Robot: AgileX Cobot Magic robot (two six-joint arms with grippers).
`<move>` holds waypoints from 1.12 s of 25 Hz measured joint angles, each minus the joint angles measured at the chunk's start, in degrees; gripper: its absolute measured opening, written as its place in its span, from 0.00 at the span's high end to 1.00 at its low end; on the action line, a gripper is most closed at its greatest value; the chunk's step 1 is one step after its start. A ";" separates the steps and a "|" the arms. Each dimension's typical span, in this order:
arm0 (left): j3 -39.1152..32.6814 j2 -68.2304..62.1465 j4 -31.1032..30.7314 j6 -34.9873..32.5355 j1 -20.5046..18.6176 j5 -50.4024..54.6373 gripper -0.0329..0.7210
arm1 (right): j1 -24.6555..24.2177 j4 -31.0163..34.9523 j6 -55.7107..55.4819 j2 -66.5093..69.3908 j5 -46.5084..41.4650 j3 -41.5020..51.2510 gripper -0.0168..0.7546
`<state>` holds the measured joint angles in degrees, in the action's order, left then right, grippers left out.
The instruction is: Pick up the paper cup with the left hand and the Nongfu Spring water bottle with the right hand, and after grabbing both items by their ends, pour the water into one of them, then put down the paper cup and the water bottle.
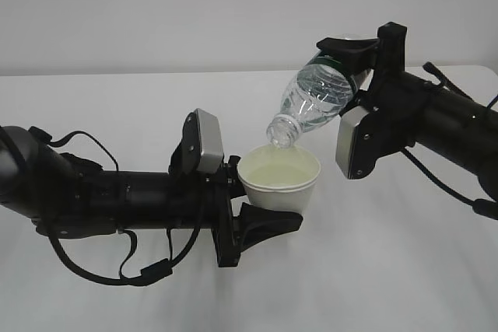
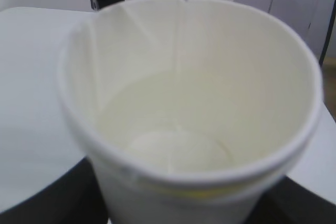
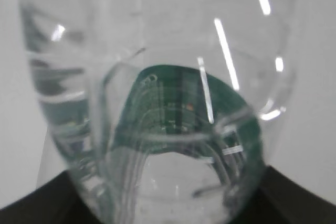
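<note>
The left gripper (image 1: 261, 207) clamps the cup (image 1: 278, 180) upright above the table (image 1: 389, 270). The right gripper (image 1: 354, 68) grips the bottle (image 1: 315, 99) by its base, tilted, its mouth just over the cup's rim. Water (image 2: 173, 124) partly fills the cup.

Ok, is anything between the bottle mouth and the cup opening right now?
Nothing visible. The Nongfu Spring water bottle tilts mouth-down directly over the paper cup, with only open air between them; the cup already holds water.
</note>
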<state>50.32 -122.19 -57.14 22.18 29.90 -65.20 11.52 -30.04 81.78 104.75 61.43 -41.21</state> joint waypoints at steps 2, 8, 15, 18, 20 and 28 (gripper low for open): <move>0.00 0.00 0.00 0.00 0.00 0.00 0.36 | 0.00 0.00 0.27 0.00 0.00 0.00 0.40; 0.00 0.00 0.00 0.00 0.00 0.00 0.36 | 0.00 0.00 0.81 0.00 0.14 0.00 0.40; 0.00 0.00 0.00 0.00 0.00 0.00 0.36 | 0.00 0.00 0.81 0.00 0.28 0.00 0.40; 0.00 0.00 0.00 0.00 0.00 0.00 0.36 | 0.00 0.00 0.83 0.00 0.28 0.00 0.40; 0.00 0.00 0.00 0.00 0.00 0.00 0.36 | 0.00 0.00 0.93 0.00 0.32 0.00 0.40; 0.00 0.00 0.00 0.00 0.00 0.00 0.36 | 0.00 0.00 0.93 0.00 0.32 0.00 0.40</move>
<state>50.32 -122.19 -57.14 22.18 29.90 -65.20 11.52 -30.04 82.71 104.75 61.75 -41.21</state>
